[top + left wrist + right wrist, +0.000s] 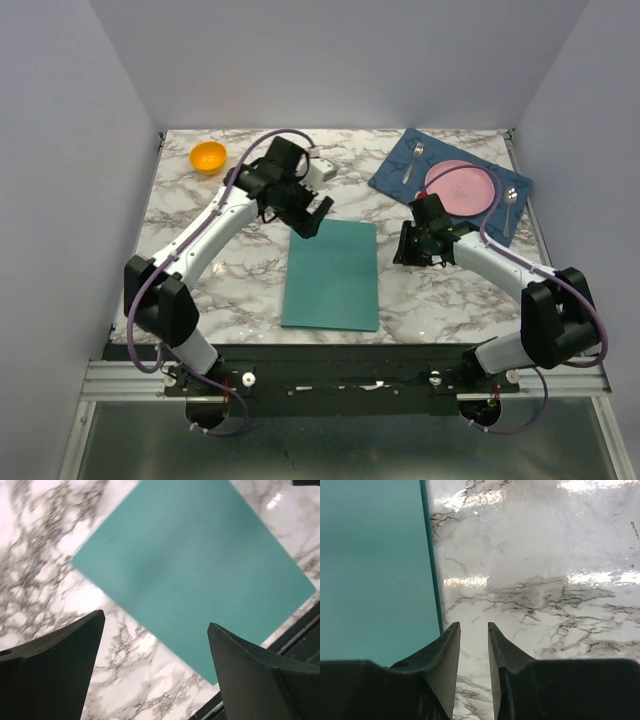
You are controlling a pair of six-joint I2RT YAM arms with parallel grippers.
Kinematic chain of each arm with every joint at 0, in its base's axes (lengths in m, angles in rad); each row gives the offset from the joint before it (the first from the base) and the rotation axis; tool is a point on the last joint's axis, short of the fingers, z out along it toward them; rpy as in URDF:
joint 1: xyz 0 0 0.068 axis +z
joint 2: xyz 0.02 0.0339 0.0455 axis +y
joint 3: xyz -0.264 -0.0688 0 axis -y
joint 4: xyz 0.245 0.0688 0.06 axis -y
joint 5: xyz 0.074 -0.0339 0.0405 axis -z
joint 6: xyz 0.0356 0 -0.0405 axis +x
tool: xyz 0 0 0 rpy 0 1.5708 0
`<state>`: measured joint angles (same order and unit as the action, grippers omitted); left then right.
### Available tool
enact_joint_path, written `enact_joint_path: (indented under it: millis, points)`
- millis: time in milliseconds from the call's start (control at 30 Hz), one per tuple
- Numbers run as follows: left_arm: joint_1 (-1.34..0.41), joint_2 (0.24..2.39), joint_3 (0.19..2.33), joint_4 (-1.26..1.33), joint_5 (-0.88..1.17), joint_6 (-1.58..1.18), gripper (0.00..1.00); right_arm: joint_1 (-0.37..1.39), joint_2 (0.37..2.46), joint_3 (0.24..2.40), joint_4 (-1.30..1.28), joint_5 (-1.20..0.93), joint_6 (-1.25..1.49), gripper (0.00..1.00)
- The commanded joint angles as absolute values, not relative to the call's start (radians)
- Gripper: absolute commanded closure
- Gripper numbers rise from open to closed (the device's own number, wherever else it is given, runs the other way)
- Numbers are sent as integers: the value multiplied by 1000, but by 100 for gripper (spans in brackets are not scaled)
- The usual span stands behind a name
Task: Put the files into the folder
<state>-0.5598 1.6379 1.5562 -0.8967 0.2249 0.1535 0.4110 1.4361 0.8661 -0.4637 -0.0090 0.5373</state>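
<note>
The teal-green folder [330, 275] lies flat and shut on the marble table, near the middle. My left gripper [312, 222] hangs open above the folder's far left corner; in the left wrist view its fingers spread wide [156, 618] over the folder [195, 570] and bare marble. My right gripper [408, 250] sits low just off the folder's right edge. In the right wrist view its jaws [474, 625] stand a narrow gap apart with only marble between them, the folder's edge [375, 570] to their left. The files are out of view.
An orange bowl [208, 156] stands at the far left. A dark blue placemat [392, 172] at the far right carries a pink plate [460, 187], a fork [412, 160] and a spoon [510, 205]. Grey walls close in on three sides.
</note>
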Motion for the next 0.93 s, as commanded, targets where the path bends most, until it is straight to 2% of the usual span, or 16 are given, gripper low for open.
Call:
enact_joint_path:
  millis: [0, 67, 300, 900]
  points:
    - [-394, 1543, 1428, -838, 137, 167, 1, 407, 1459, 876, -399, -79, 532, 63]
    - [-341, 1510, 1364, -795, 94, 164, 1, 413, 1439, 867, -361, -138, 515, 60]
    - [-276, 1439, 1212, -651, 63, 126, 1, 505, 1243, 842, -270, -146, 401, 39]
    - [-212, 1353, 1062, -493, 138, 94, 1, 506, 1048, 753, -268, -190, 379, 34]
